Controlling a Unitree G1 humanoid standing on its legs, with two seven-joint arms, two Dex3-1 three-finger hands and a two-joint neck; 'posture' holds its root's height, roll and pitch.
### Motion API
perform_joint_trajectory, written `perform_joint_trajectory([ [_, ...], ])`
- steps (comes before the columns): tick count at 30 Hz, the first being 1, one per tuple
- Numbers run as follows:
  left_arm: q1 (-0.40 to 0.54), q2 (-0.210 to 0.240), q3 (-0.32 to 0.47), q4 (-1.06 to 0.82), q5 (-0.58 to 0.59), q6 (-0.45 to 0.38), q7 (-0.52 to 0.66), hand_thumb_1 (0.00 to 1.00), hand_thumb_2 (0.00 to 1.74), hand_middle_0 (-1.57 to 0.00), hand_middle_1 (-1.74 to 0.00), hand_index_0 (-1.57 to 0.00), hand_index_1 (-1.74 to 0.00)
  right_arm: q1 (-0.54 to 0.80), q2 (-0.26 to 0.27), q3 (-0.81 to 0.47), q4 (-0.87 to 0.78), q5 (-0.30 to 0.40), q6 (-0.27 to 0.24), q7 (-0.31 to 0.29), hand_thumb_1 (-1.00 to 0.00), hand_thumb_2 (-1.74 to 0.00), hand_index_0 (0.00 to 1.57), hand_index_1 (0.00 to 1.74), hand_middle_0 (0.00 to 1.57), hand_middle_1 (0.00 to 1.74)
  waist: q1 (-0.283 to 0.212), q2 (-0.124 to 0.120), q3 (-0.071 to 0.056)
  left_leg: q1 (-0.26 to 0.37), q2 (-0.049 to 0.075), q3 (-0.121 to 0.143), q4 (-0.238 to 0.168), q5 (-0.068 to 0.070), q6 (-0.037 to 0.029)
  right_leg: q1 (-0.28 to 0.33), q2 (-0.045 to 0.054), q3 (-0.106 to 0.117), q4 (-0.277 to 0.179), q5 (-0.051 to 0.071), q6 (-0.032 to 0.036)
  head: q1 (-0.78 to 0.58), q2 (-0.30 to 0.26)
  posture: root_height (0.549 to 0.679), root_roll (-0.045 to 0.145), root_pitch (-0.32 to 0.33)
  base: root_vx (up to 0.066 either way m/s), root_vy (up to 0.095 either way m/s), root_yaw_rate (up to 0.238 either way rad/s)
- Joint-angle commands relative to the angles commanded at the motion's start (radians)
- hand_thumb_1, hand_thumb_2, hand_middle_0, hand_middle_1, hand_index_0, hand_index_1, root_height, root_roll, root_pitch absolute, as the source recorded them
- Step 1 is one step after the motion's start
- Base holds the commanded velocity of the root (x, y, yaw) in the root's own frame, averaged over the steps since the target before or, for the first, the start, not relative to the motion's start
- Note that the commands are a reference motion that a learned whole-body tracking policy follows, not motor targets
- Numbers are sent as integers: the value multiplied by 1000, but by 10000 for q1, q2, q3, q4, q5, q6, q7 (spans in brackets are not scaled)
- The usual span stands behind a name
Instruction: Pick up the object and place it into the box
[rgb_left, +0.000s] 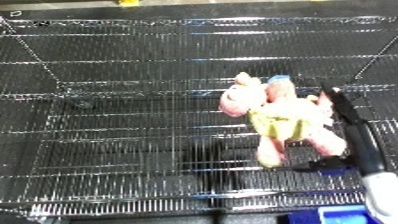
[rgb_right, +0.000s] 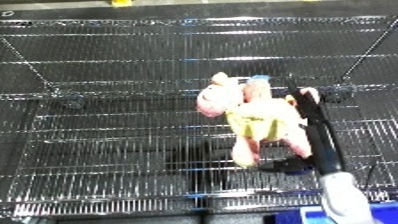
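A pink plush toy (rgb_left: 280, 117) with a yellow front is seen over the inside of the wire-mesh bin (rgb_left: 107, 100), toward its right half, head up and legs dangling. It is held from the right side by the right robot hand (rgb_left: 351, 125), whose black fingers are stretched along the toy's flank; whether they are curled round it cannot be told. A white forearm (rgb_right: 342, 200) is seen rising from the lower right corner. The left robot hand is not shown.
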Motion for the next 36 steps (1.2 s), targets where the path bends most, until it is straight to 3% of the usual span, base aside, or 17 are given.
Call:
perform_joint_trajectory([
  [4,121,60,-62,-65,-131,-126,59,1000,1740,-1570,-1740,-1570,-1740,-1794,-176,1003,1847,-62,190,-3,0,0,0,0,0,0,98,173,0,-467,-45,-55,169,34,-16,-447,16,14,142,24,-42,486,715,626,36,3,8,9,13],
  [6,181,125,-100,-108,-191,-186,61,1000,1740,-1570,-1740,-1570,-1740,-2503,-246,1438,2639,-87,257,70,0,0,0,0,0,0,161,261,0,-711,-71,-78,256,45,-29,-667,19,15,221,25,-61,850,1342,624,36,17,4,-2,41],
  [9,239,272,-154,-204,-290,-247,-29,1000,1740,-1570,-1740,-1570,-1740,-3559,-391,2178,3845,-286,323,271,0,0,0,0,0,0,269,394,0,-1045,-103,-108,360,69,-56,-980,0,13,316,41,-72,1298,1593,622,36,36,0,-6,53],
  [17,419,400,-333,-413,-522,-315,-181,1000,1740,-1570,-1740,-1570,-1740,-5142,-506,3441,6288,-982,525,761,0,0,0,0,0,0,492,675,0,-1583,-161,-206,576,95,-102,-1466,-54,16,540,40,-107,2098,1990,619,37,64,5,-4,50],
  [25,489,387,-289,-504,-605,-360,-357,1000,1740,-1570,-1740,-1570,-1740,-5172,-219,4448,7220,-2434,822,1602,0,0,0,0,0,0,591,787,0,-1623,-152,-263,574,63,-134,-1441,-73,-46,594,-57,-112,2238,1925,619,36,68,16,-7,37],
  [30,495,332,-139,-493,-601,-356,-314,1000,1740,-1570,-1740,-1570,-1740,-4847,131,4378,7282,-2426,909,1899,-250,-435,393,435,393,435,565,763,0,-1530,-103,-260,504,55,-155,-1347,-55,-74,557,-95,-115,2105,1750,620,35,65,5,-5,-2],
  [36,579,286,-56,-477,-674,-284,-294,1000,1740,-1570,-1740,-1570,-1740,-4622,314,4115,7152,-2082,928,1849,-550,-957,864,957,864,957,514,699,0,-1394,-51,-249,455,50,-167,-1221,-27,-102,532,-132,-122,2169,1656,620,34,56,-3,-5,-21],
])
